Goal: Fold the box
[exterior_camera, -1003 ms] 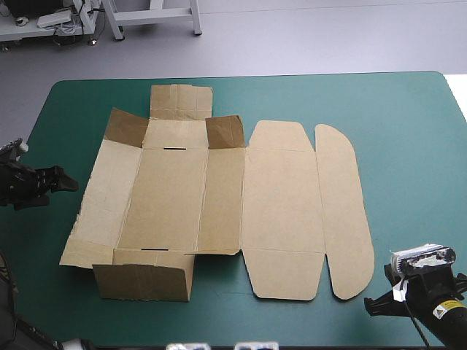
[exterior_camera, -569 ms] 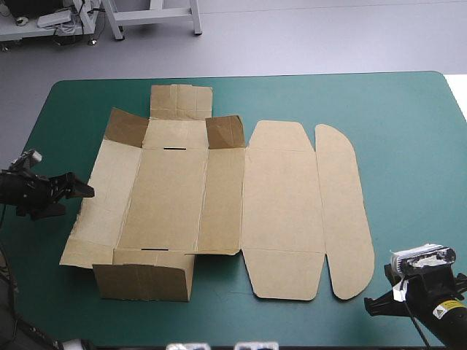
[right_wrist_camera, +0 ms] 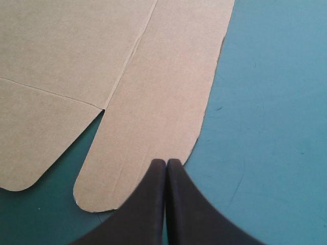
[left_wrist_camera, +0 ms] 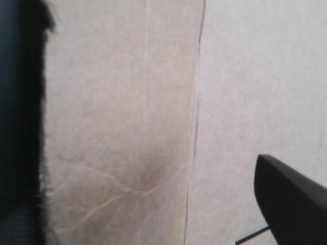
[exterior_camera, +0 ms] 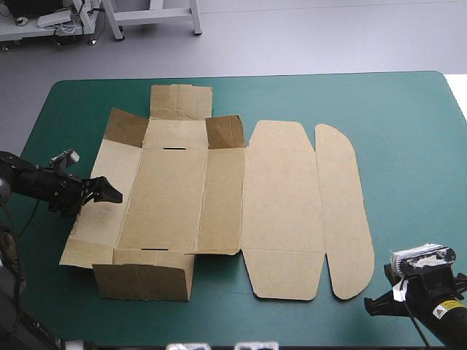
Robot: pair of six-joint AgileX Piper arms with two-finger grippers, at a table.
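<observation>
Broadly, the teal-green table [exterior_camera: 408, 124] carries the brown box [exterior_camera: 281, 197] across its middle and toward 9 o'clock. The box lies mostly flat, with one end wall [exterior_camera: 144, 282] raised at 7 o'clock. The left gripper [exterior_camera: 111, 192] reaches in from 9 o'clock over the side panel [exterior_camera: 109, 157], fingers spread wide, probably to lift that panel. The right gripper [right_wrist_camera: 166, 164], fingers pressed together and empty, waits at 5 o'clock by the lid's rounded tip, likely keeping clear.
</observation>
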